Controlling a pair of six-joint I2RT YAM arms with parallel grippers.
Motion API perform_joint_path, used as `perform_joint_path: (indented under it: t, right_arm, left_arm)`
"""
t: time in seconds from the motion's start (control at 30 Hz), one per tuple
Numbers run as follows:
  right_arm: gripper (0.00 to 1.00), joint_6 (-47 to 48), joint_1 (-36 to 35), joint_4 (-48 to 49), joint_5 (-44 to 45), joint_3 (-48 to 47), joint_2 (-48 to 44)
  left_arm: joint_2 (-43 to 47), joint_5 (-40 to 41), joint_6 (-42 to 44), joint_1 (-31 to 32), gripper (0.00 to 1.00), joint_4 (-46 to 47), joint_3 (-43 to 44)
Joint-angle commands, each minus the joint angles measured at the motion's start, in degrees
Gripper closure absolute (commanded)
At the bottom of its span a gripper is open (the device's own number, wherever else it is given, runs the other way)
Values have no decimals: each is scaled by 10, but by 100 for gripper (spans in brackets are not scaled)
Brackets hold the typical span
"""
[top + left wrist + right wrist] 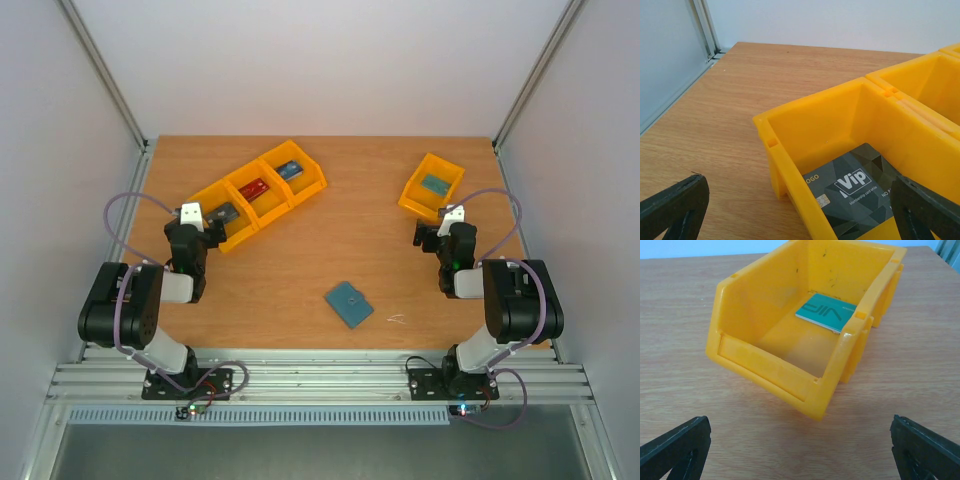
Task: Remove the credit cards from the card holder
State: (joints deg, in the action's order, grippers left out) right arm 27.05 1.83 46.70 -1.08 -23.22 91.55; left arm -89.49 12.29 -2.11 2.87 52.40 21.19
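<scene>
The card holder (348,304) lies flat on the table (300,250) near the front edge, between the two arms and apart from both; it appears folded shut. A small white scrap (396,320) is noted just right of it.

The left gripper (205,218) is held with jaws spread wide and nothing between them, at the near end of a row of three joined orange bins (275,212). The right gripper (451,214) is likewise released and empty, just short of a single orange bin (410,198).

In the row, a dark grey card (226,212) is lodged in the nearest compartment, a red card (253,188) in the middle and a blue card (290,170) in the farthest. A teal card (435,183) lies in the single bin.

Lettering is shown by the wrist views only: "Vip" and a chip on the grey card, "VIP" on the teal. The card holder is recorded by the overhead view alone.
</scene>
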Motion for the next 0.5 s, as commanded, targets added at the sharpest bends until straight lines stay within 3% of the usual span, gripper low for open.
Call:
perform_joint_path:
  t: [0.0,0.33,0.47]
  right_arm:
    - [2,-2,-2,11,1,-9,-3]
    - [1,-12,7,-6,-4,-15,-12]
    - [2,-25,7,-200,31,-90,-86]
  left_arm:
    - [0,12,5,-1,1,23,3]
    - [-3,13,7,0,1,31,2]
    - [19,29,4,-1,1,47,-19]
